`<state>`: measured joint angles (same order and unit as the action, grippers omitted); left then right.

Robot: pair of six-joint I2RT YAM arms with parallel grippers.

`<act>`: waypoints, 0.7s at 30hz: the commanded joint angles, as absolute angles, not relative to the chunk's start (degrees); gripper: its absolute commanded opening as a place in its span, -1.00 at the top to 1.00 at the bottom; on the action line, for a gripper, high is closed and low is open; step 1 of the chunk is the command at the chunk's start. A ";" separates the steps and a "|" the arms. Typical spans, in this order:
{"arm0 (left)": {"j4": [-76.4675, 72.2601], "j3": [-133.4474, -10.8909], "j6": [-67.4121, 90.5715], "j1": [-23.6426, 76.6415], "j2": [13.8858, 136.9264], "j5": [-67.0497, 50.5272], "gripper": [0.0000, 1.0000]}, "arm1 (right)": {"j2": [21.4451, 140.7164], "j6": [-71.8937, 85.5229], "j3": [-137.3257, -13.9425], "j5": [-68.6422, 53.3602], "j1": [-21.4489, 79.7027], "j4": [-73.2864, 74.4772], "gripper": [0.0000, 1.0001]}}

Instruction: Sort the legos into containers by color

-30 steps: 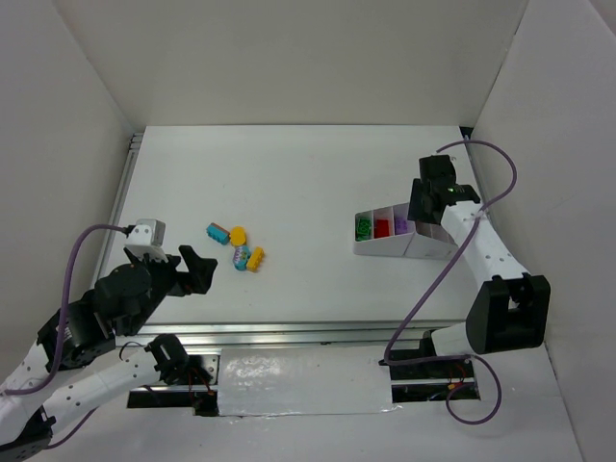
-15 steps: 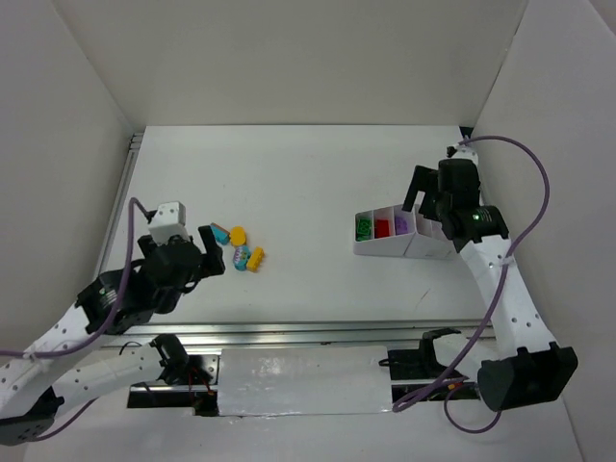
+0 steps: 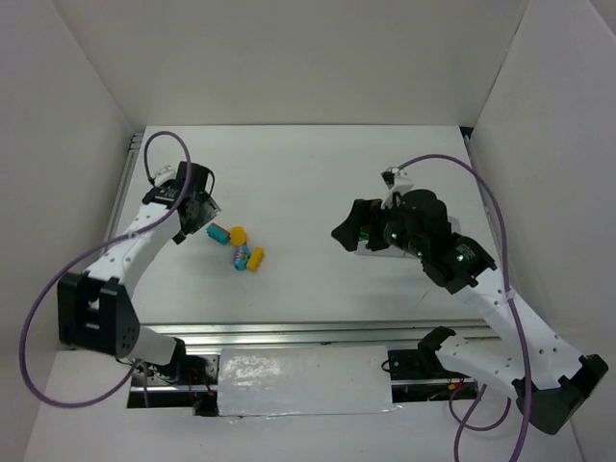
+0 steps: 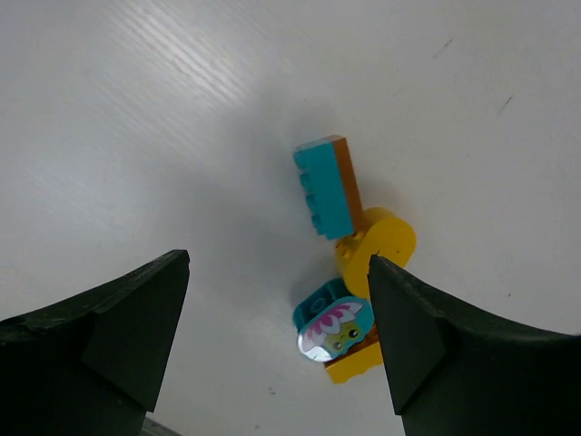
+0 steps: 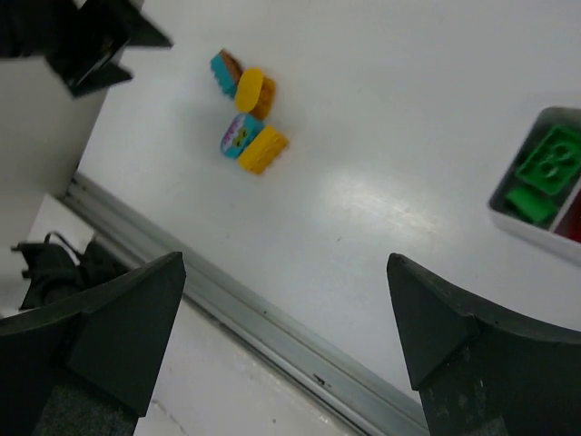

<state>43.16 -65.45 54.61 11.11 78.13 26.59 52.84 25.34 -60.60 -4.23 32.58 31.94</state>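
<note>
Four legos lie in a cluster left of centre: a teal-and-orange brick [image 3: 218,232] [image 4: 325,186], a round yellow piece [image 3: 238,233] [image 4: 377,243], a teal piece with a flower face [image 3: 240,257] [image 4: 333,322] and a yellow brick [image 3: 256,259] [image 4: 354,363]. My left gripper [image 3: 205,214] [image 4: 277,300] hovers open just left of the cluster, holding nothing. The white containers tray [image 5: 531,234] shows green bricks [image 5: 545,168] in its end compartment. My right gripper [image 3: 345,229] [image 5: 286,309] hangs open and empty above the tray's left end. In the top view the right arm hides most of the tray.
A metal rail [image 5: 272,336] runs along the table's front edge below the right gripper. White walls enclose the table at the back and on both sides. In the right wrist view the left gripper [image 5: 91,36] shows at the top left, beside the cluster [image 5: 245,118].
The left arm turned and came lower at the left side of the lego cluster. The right arm came forward and leftward from behind the tray, and its jaws spread wider.
</note>
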 commanded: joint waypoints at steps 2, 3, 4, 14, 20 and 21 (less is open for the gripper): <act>36.66 -70.22 56.60 10.81 89.00 20.13 -0.84 | 51.07 29.87 -51.10 -12.12 35.42 22.77 -0.99; 36.04 -70.22 56.86 10.81 90.08 20.21 -0.85 | 50.54 29.97 -49.93 -13.09 35.68 22.15 -0.99; 35.25 -69.88 57.04 10.81 90.96 20.30 -0.85 | 50.28 29.88 -48.18 -14.84 35.94 21.45 -0.99; 32.87 -70.49 59.85 10.72 101.33 20.83 -0.70 | 45.71 30.67 -43.59 -17.76 38.05 20.30 -0.99; 31.64 -68.64 61.43 10.63 104.41 21.88 -0.36 | 41.05 31.46 -44.30 -16.96 39.11 22.50 -0.99; 31.38 -68.12 61.70 10.63 104.50 21.97 -0.20 | 39.57 31.64 -44.30 -17.31 39.29 22.59 -0.99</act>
<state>32.38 -68.93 60.20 10.94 103.70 20.78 42.87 30.81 -43.75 -16.56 38.52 23.64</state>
